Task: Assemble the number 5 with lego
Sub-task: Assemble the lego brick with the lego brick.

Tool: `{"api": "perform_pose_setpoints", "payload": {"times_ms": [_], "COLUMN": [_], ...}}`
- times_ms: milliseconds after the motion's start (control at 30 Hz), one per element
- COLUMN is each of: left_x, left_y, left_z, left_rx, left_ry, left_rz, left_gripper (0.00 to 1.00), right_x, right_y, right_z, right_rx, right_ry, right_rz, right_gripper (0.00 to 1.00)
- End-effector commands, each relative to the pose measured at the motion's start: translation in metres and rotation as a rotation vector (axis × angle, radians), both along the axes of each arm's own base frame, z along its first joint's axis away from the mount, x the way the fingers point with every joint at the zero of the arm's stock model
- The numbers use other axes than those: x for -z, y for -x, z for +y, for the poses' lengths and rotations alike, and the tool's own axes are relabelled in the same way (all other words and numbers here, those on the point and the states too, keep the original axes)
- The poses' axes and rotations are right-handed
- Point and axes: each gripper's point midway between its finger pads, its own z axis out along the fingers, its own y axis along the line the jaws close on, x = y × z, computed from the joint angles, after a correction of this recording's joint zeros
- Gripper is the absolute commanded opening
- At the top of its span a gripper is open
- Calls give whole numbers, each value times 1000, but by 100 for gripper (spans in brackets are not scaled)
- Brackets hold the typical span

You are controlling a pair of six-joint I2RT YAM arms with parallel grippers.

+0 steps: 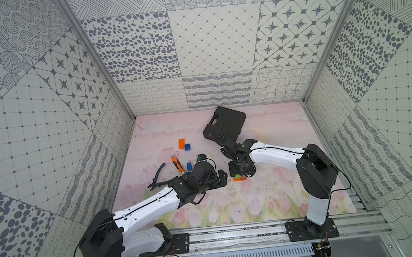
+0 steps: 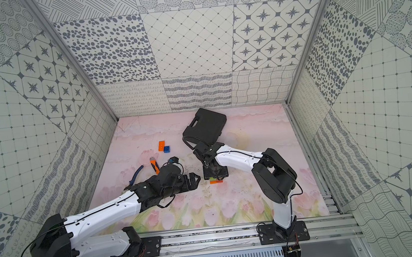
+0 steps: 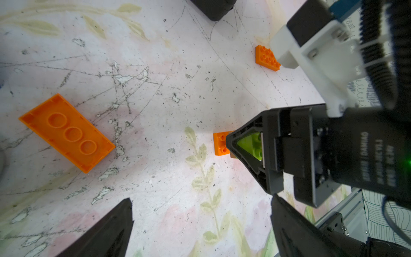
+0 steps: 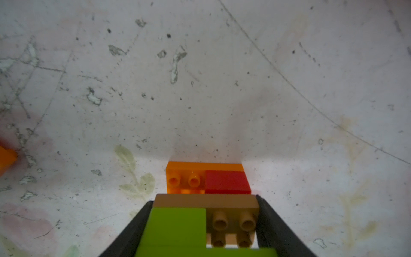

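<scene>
A lego stack (image 4: 206, 178) stands on the mat: a long orange brick at the bottom, a red one on one end, then a long brown brick (image 4: 231, 213) with green bricks (image 4: 178, 224) over it. My right gripper (image 4: 203, 207) is shut on the brown brick's ends. In both top views it hangs over the stack (image 1: 239, 178) (image 2: 216, 180). My left gripper (image 3: 201, 199) (image 1: 222, 179) is open and empty, just left of the stack. Loose lego includes an upside-down orange brick (image 3: 66, 133), a studded orange one (image 1: 182, 144) and blue ones (image 1: 187, 147) (image 1: 190, 166).
A black plastic case (image 1: 225, 123) lies at the back, behind the right wrist. An orange-handled tool (image 1: 176, 163) and blue-handled pliers (image 1: 159, 175) lie left of centre, close to the left arm. Patterned walls enclose the mat on three sides.
</scene>
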Motion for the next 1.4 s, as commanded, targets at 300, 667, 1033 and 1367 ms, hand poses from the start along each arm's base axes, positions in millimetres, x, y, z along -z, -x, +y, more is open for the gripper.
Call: {"api": "perform_pose_setpoints", "payload": {"times_ms": [300,667,1033,1367], "left_x": [-7,-9,-14,-16], "left_y": [-7,-11,-17,-22], "left_z": [0,5,12,20], "left_rx": [-9,-31,-53,-93], "left_ry": [2,-15,-49,-39], "left_rz": [-39,-59,-87,-106], "left_gripper": [100,100,100,100], "right_x": [15,19,18,7], "right_y": [2,3,2,-1], "right_z": [-4,-4,-3,-5], "right_rx": [0,-7,-6,-5], "right_ry": [29,24,20,22], "right_rz": [16,22,26,6], "right_gripper": [66,66,66,66]}}
